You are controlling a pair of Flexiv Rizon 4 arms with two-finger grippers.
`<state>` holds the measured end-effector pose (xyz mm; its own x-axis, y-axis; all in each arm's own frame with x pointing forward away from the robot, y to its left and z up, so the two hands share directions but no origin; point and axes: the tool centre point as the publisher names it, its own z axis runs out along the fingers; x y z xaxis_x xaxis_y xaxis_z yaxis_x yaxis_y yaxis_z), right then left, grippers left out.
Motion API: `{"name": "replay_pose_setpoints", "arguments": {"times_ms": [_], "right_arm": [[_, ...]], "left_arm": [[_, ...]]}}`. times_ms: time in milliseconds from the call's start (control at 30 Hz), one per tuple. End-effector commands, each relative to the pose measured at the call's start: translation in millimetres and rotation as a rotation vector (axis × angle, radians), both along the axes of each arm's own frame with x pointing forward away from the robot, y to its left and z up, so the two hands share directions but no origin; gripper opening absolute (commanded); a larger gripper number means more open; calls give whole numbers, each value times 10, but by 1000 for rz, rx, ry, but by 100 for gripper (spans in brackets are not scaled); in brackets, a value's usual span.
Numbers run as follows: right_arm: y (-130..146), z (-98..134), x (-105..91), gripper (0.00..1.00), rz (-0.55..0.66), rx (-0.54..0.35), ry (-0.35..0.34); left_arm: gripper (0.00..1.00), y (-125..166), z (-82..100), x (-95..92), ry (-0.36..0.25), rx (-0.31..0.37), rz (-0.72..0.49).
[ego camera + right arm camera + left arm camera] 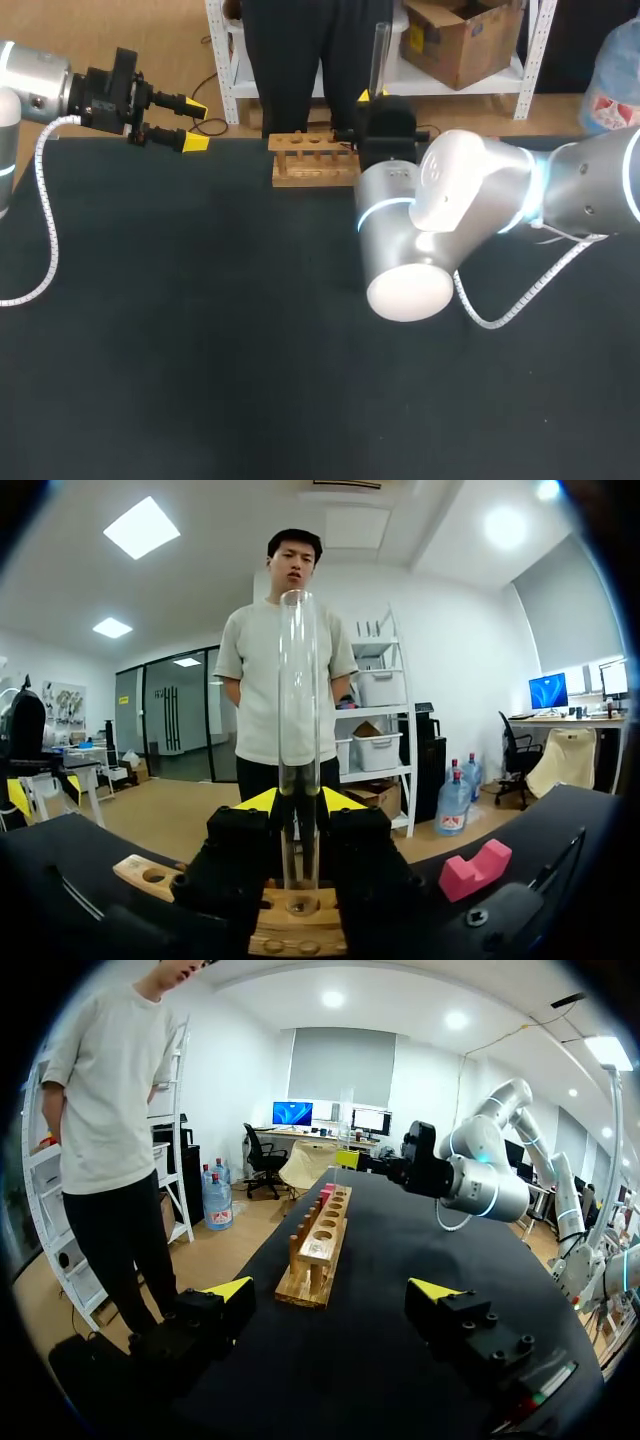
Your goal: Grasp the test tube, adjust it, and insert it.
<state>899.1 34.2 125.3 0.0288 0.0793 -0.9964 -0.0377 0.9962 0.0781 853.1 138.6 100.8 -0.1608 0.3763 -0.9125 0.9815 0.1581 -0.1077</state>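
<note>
Above the rack, test tube upright, axis vertical, in clamped right jaws; left jaws apart.

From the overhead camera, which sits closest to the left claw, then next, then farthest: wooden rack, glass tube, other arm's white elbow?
From the left gripper:
1. wooden rack, just right of it.
2. test tube, upright by the rack's right end.
3. right arm's elbow, mid-table.

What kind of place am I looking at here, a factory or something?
Most likely a robotics lab or test bench: a black table, a wooden rack on it, and the right gripper holding a glass test tube upright by the rack.
</note>
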Motion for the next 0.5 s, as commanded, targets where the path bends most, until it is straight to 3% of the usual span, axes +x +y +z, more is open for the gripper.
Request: {"name": "replay_pose_setpoints", "arguments": {"times_ms": [33, 500], "right_arm": [[-14, -40, 35, 0, 85, 2, -9], [20, -211, -5, 0, 81, 19, 19]], "left_arm": [[100, -5, -1, -30, -5, 1, 7], [100, -5, -1, -30, -5, 1, 7]]}}
